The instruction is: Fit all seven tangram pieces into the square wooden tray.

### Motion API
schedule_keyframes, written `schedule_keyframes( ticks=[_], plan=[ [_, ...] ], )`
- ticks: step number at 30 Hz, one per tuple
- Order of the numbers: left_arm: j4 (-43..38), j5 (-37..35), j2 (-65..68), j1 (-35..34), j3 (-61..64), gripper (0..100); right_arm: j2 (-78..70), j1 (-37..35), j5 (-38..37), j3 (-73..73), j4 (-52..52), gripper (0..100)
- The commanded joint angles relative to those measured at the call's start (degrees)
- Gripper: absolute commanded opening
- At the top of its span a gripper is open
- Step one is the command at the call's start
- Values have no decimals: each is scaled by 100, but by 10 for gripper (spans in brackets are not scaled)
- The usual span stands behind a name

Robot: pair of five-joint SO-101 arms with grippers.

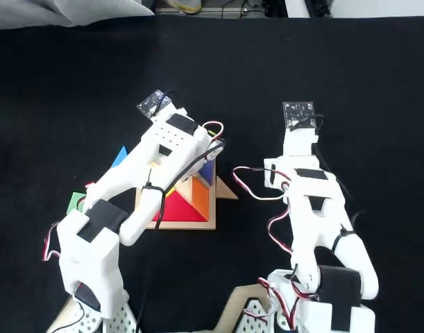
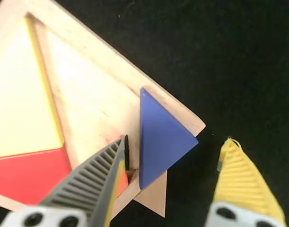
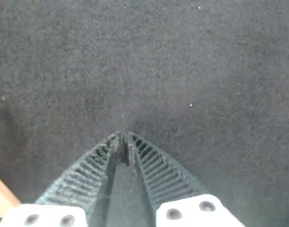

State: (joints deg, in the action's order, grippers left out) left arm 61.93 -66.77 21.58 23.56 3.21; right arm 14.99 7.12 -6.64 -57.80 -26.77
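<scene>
The left hand [image 2: 176, 141] is spread wide. Its ribbed grey finger [image 2: 87, 189] sits on one side and its yellow finger [image 2: 241, 175] on the other, and neither pinches anything. Between them lies the dark blue triangular wooden piece [image 2: 161, 137], closer to the grey finger and apart from the yellow one.

The piece looks like a thin, flat, rigid slab of painted wood. It is probably very light, stiff enough not to bend or crush, and smooth enough on its edges to skid out of a loose pinch. I judge the best hold is across two opposite edges near its middle, squeezed squarely so it does not pivot.

It is not seated. It lies across the corner rim of the square wooden tray [image 2: 111, 61], one point jutting over the black desk [image 2: 239, 56] towards the yellow finger, so it may rock when touched.

Beyond the grey finger, inside the tray, lie a yellow triangle [image 2: 26, 94] and a red triangle [image 2: 30, 175], touching along one edge. A sliver of an orange piece [image 2: 120, 182] shows right at that fingertip. A plain wood-coloured triangle [image 2: 151, 198] pokes out under the blue piece, outside the tray.

Further off on the desk, past the left side of the tray, lie a light blue piece [image 1: 120, 156] and a green piece [image 1: 75, 201].

The right hand [image 3: 124, 137] is pressed together over bare desk, well apart from the tray.
</scene>
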Motion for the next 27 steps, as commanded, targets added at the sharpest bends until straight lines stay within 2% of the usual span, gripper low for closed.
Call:
schedule_keyframes(
  ticks=[1,9,14,19,27],
  plan=[
    [-62,149,-123,-48,-338,310,312,53,0,242,-9,15],
    [97,264,-70,-48,-1077,313,347,79,0,242,-9,15],
    [-492,659,352,57,-1305,311,356,88,0,242,-9,15],
    [-703,774,993,75,-1525,310,356,88,0,242,-9,15],
    [457,765,1125,-48,-2193,313,356,88,0,242,-9,15]
  ],
)
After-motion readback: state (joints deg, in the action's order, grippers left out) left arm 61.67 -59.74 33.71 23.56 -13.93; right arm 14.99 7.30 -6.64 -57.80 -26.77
